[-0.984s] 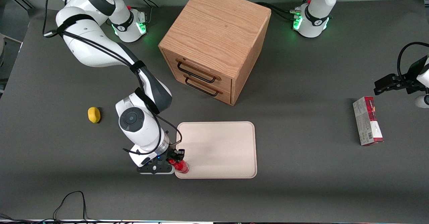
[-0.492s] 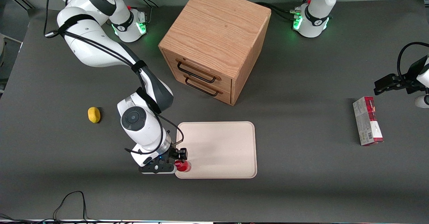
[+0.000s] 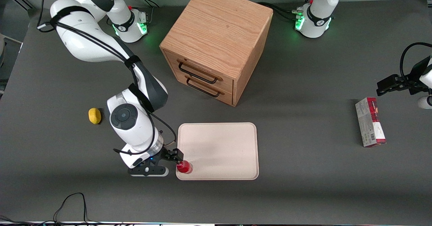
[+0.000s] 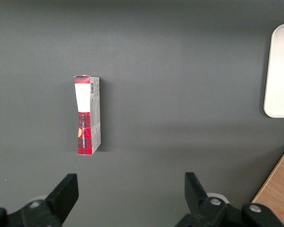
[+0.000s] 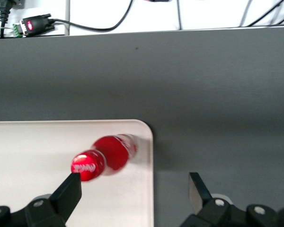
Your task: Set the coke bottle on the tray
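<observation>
The coke bottle [image 3: 184, 167], small and red with a red cap, stands upright on the cream-beige tray [image 3: 222, 151], in the tray's corner nearest the front camera at the working arm's end. My right gripper [image 3: 174, 157] is open and empty, just off that tray corner beside the bottle. In the right wrist view the bottle [image 5: 109, 153] stands on the tray [image 5: 33, 151] close to its rim. It is ahead of the open gripper [image 5: 134, 184], with its cap near one fingertip [image 5: 72, 185] and not between the fingers.
A wooden drawer cabinet [image 3: 216, 43] stands farther from the front camera than the tray. A yellow lemon-like object [image 3: 95, 116] lies toward the working arm's end. A red-and-grey carton [image 3: 370, 122] lies toward the parked arm's end and also shows in the left wrist view [image 4: 87, 116].
My gripper has let go of the bottle and drawn back off the tray toward the working arm's end. The bottle, tilted before, now stands upright on the tray corner.
</observation>
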`<state>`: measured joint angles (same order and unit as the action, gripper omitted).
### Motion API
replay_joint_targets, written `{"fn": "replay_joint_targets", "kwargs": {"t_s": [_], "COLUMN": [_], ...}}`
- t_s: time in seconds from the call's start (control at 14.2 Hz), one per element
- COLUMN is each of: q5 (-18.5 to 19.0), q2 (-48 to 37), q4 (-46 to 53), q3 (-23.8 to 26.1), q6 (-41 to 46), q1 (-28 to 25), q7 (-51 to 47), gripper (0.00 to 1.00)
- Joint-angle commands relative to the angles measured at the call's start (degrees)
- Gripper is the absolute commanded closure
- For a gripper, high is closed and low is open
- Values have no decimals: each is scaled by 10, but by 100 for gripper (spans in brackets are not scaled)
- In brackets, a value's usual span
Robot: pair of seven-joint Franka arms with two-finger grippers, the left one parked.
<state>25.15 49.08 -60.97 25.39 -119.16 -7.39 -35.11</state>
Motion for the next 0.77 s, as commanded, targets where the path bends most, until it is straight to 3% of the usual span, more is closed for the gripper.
{"fn": "replay_joint_targets", "kwargs": {"t_s": [0.0, 0.07, 0.14, 0.7], "q5": [-111, -172, -205, -215], "q2": [-100, -144, -191, -459], "q4": [-67, -102, -147, -381], "q3": [-64, -102, -127, -229], "q6": [15, 18, 20, 127], "q1": [16, 14, 14, 17], "q7": [55, 100, 125, 214], "gripper": [0, 0, 0, 0]}}
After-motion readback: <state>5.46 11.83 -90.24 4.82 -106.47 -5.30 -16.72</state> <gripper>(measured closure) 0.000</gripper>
